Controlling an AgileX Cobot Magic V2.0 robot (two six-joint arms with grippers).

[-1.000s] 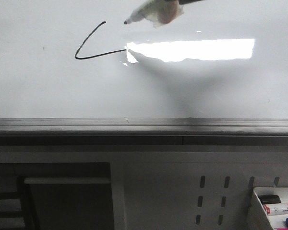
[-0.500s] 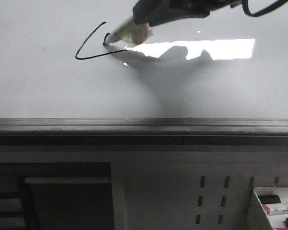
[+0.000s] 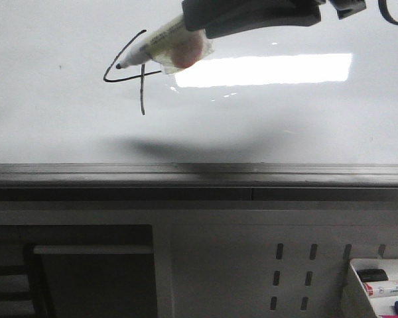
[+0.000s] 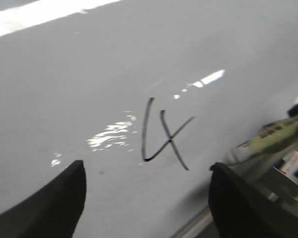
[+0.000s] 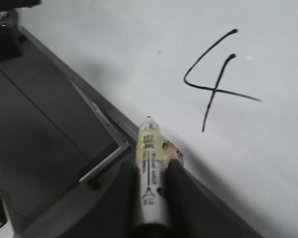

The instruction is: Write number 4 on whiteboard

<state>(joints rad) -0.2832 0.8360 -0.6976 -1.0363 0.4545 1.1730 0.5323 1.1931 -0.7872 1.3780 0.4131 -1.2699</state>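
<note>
The whiteboard (image 3: 265, 126) fills the front view above its grey ledge. A black number 4 (image 3: 132, 69) is drawn on it, also seen in the left wrist view (image 4: 161, 134) and right wrist view (image 5: 216, 82). My right gripper (image 3: 205, 23) is shut on a marker (image 3: 156, 46) wrapped in tape; its black tip sits in front of the 4's left stroke, seemingly off the board. The marker shows between the fingers in the right wrist view (image 5: 150, 168). My left gripper (image 4: 146, 198) is open and empty, facing the board below the 4.
The grey metal ledge (image 3: 199, 173) runs under the board. Below it is a perforated grey panel (image 3: 298, 265). A white tray (image 3: 358, 291) with spare markers stands at the lower right.
The vertical stem of the 4 has been drawn since the earlier frames. The marker then moved left and away from the board, and its shadow dropped lower.
</note>
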